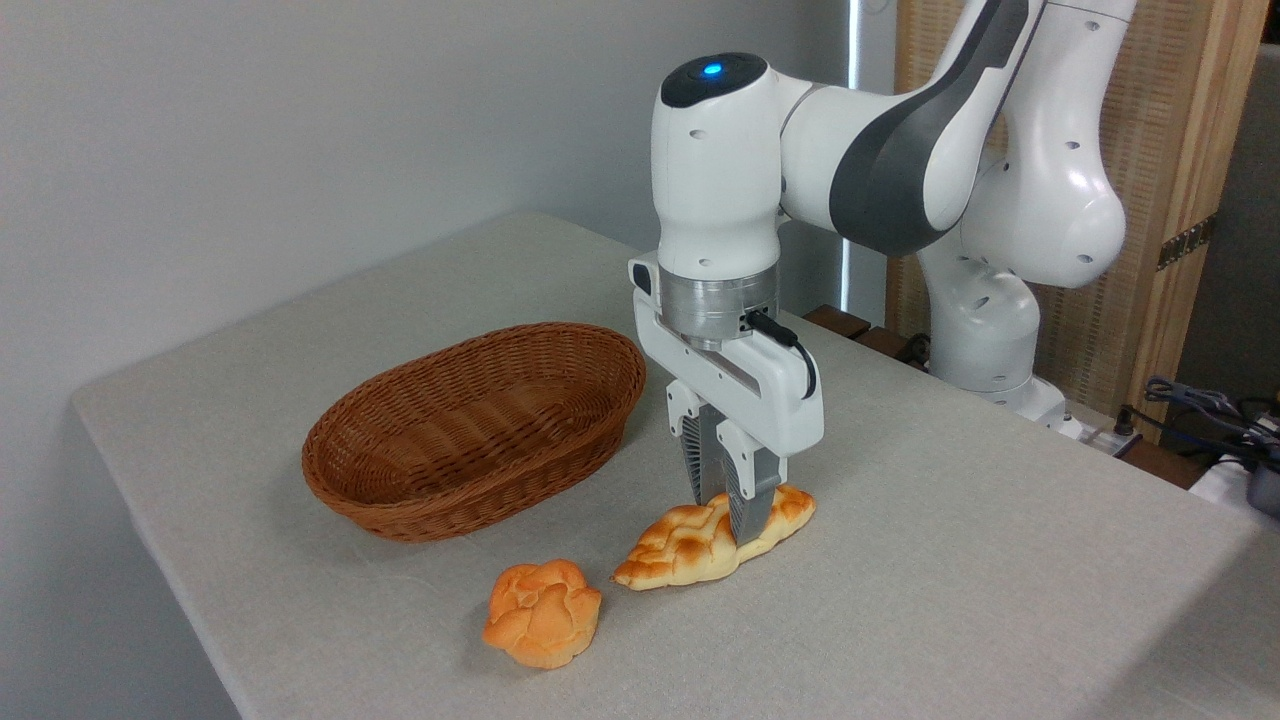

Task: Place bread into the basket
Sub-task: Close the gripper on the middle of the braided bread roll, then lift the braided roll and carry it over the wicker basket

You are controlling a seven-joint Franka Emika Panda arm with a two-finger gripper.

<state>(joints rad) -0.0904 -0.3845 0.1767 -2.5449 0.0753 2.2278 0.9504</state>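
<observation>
gripper – clamped on braided bread | woven wicker basket – oval, just beside

The arm is glossy white with dark grey joint panels and small dark screw holes. A blue light glows on its black cap. A black cable loops beside the metal wrist ring (silver, ribbed).

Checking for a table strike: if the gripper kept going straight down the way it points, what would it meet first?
The gripper points down with its fingers straddling the bread, so the table comes first, right beneath the fingertips, as far as this view shows.
</observation>
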